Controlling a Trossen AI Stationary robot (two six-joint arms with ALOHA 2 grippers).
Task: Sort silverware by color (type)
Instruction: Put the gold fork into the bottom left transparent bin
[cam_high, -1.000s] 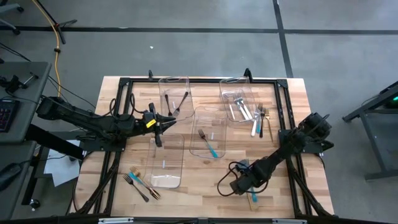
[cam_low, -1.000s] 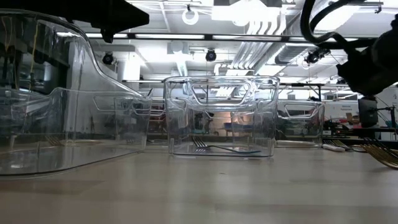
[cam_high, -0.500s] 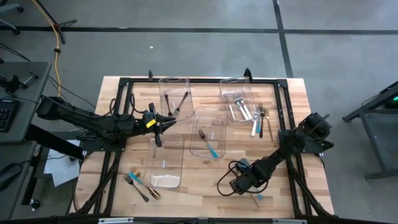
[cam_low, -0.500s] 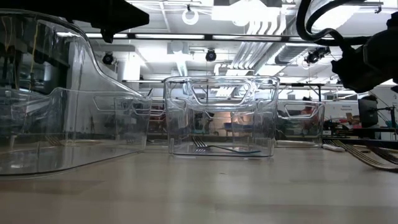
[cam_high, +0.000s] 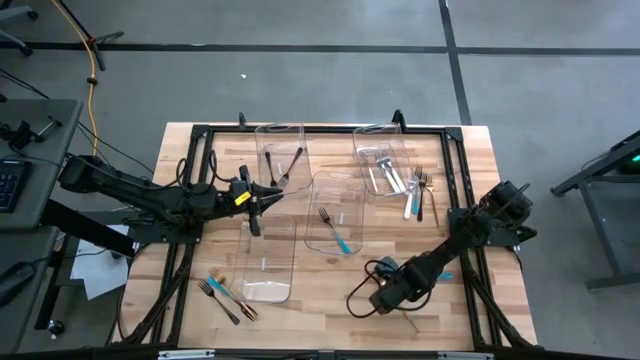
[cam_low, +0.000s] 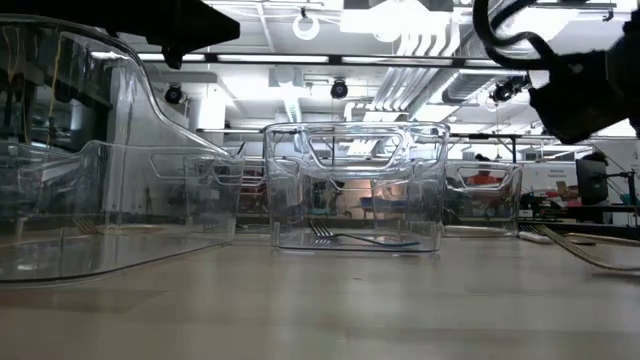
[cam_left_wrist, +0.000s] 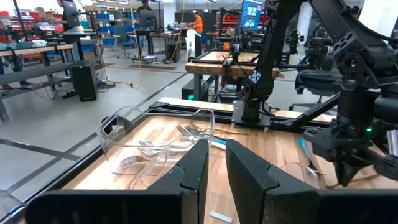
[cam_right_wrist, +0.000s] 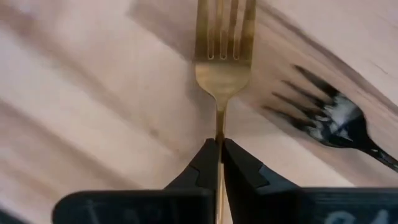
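My right gripper (cam_high: 382, 300) is low over the table's near right part, shut on a fork with a gold head (cam_right_wrist: 222, 46). A black fork (cam_right_wrist: 329, 121) lies on the wood beside it. My left gripper (cam_high: 257, 208) hovers at the far end of the near-left bin (cam_high: 267, 262), with a narrow gap between its fingers (cam_left_wrist: 214, 152) and nothing in it. Black forks (cam_high: 285, 168) lie in the far-left bin, silver ones (cam_high: 390, 175) in the far-right bin, and a teal-handled fork (cam_high: 335, 230) in the middle bin. My right gripper pinches the fork's thin neck (cam_right_wrist: 219, 127), just behind the gold head, between its two fingertips. The fingers point down, across the fork, and the head sticks out past them. The fingers hide the handle. Whether the fork is clear of the wood I cannot tell.
Loose silver and gold utensils (cam_high: 420, 190) lie right of the far-right bin. A small pile of gold and teal-handled forks (cam_high: 225, 293) lies at the near left. A black frame (cam_high: 330, 130) runs round the table, and a cable (cam_high: 358, 295) loops beside my right gripper.
In the low view my right gripper has turned a little. In the high view a teal piece on the wood just near of it has slid toward the right edge and no longer shows there.
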